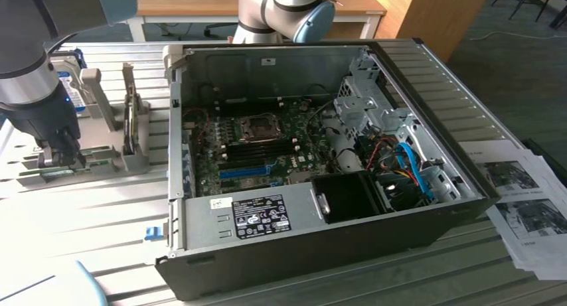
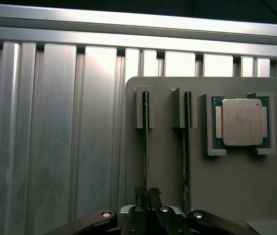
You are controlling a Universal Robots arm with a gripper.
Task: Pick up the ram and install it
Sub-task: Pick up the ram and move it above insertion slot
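Note:
A ram [image 2: 146, 147] stands on edge in a slot of the grey holder [image 2: 168, 166], a thin green stick seen from above. My gripper [image 2: 147, 192] is down over its near end, the two fingers pressed against its sides, shut on it. A second ram [image 2: 186, 161] stands in the neighbouring slot. In the exterior view my gripper [image 1: 62, 161] reaches down into the grey holder [image 1: 106, 163] at that view's left, beside the open computer case [image 1: 310, 173]. The motherboard [image 1: 265, 147] lies exposed inside the case.
A processor chip [image 2: 241, 122] sits in a recess of the holder beside the sticks. A hard drive [image 1: 66, 80] with a blue label stands behind the holder. Printed papers [image 1: 522, 206] lie at the exterior view's right. The table is ribbed aluminium [image 2: 55, 122].

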